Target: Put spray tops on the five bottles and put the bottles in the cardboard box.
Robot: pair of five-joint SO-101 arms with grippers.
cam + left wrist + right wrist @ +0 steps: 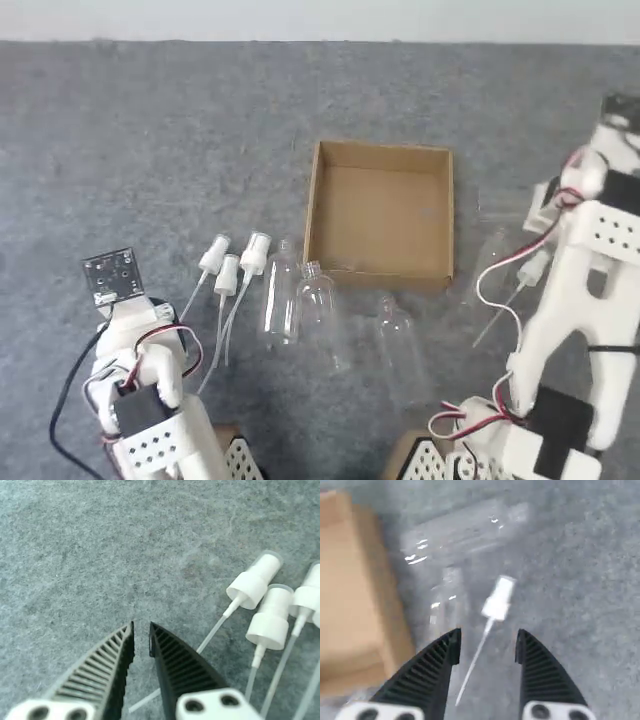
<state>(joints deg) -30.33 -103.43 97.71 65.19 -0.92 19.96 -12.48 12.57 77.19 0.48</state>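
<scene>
left pincer [141, 630] hangs barely parted and empty beside four spray tops [252, 585], left of centre. right pincer [487, 640] hangs about half open above a lone spray top [497, 602], far right.

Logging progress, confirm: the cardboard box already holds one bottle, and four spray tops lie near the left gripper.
Wrong: in the high view the cardboard box holds no bottle; the bottles lie outside it. Four spray tops do lie near the left gripper.

Clear glossy plastic bottles [280, 295], matt white plastic spray tops [252, 585], matt cardboard box [380, 148], rough carpet [150, 150].
</scene>
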